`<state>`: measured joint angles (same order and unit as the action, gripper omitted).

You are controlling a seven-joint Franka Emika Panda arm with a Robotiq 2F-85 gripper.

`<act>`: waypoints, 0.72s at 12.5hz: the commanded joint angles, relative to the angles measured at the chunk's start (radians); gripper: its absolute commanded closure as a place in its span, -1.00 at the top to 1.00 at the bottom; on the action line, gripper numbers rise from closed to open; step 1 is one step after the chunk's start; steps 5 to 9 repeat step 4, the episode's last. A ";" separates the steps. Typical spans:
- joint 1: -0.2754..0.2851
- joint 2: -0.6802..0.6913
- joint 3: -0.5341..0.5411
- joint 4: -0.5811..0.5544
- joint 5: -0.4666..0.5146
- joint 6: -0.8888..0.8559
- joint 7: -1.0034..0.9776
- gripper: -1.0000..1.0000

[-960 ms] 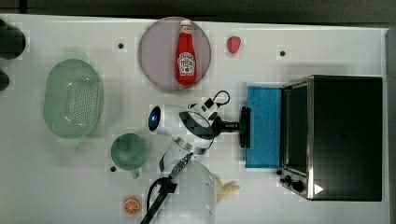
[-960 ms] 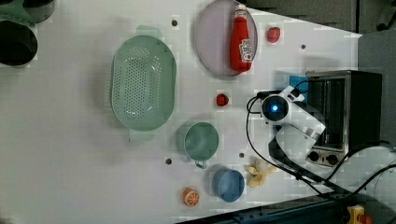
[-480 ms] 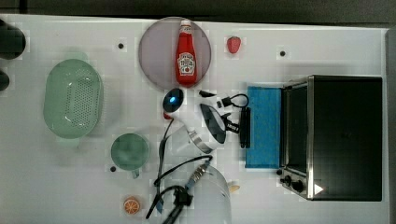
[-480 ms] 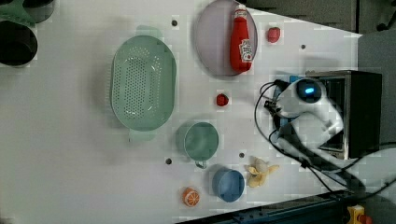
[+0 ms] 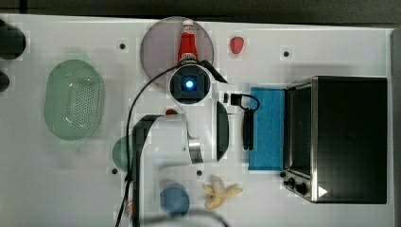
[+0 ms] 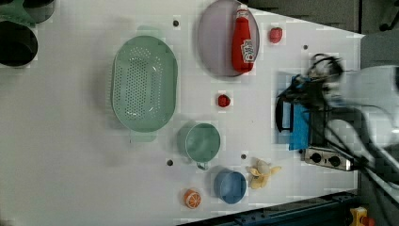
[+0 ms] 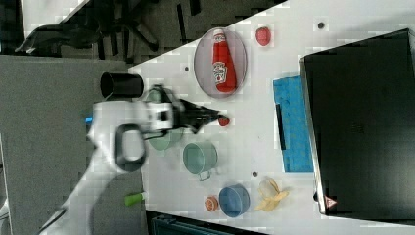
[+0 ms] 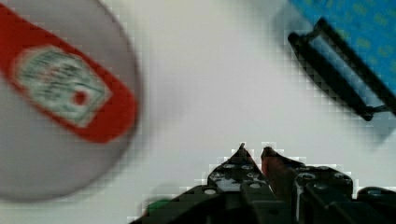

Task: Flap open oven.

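The oven (image 5: pixel 350 137) stands at the top view's right, black on top with a silver front. Its blue glass door (image 5: pixel 267 127) lies flat on the table, and the dark bar handle (image 5: pixel 248 128) is at its outer edge. In the wrist view my gripper (image 8: pixel 253 149) hovers over bare white table between the ketchup bottle (image 8: pixel 70 93) and the handle (image 8: pixel 341 79), touching neither. Only a narrow gap separates the fingertips, and nothing sits between them. In the right view the gripper (image 7: pixel 214 116) points toward a small red fruit (image 7: pixel 223 121), well away from the door (image 7: pixel 293 127).
A grey plate (image 5: pixel 158 42) with the ketchup bottle (image 5: pixel 188 45) lies beside my wrist. In the top view a green colander (image 5: pixel 73 106) is at the left, a strawberry (image 5: pixel 236 45) at the back, and a banana (image 5: pixel 220 191) and blue cup (image 5: pixel 174 198) at the front. A green mug (image 6: pixel 202 141) stands mid-table.
My arm has swung away from the oven door's handle toward the ketchup plate. The door stays flat and open throughout.
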<state>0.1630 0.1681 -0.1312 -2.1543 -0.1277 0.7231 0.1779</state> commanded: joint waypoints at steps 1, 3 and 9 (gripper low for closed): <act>0.005 -0.127 -0.036 0.048 0.041 -0.111 0.039 -0.65; 0.005 -0.216 -0.061 0.087 0.044 -0.232 0.039 -0.65; 0.005 -0.254 -0.068 0.108 0.050 -0.313 0.040 -0.65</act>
